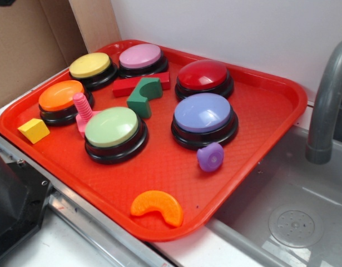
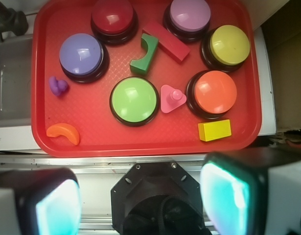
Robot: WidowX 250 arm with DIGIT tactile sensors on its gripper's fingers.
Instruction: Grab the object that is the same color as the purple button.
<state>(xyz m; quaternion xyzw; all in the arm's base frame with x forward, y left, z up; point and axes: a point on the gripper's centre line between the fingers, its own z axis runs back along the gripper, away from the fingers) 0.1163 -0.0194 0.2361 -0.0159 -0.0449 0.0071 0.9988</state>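
The small purple object lies on the red tray, just in front of the purple button and apart from it. From the wrist view the object sits at the tray's left side, below and left of the purple button. My gripper hangs high above the robot's black base, off the near edge of the tray and far from the object. Its two fingers stand wide apart with nothing between them. The exterior view does not show the gripper.
On the tray are red, pink-lilac, yellow, orange and green buttons, a pink screw, green, red and yellow blocks, and an orange crescent. A sink and faucet lie to the right.
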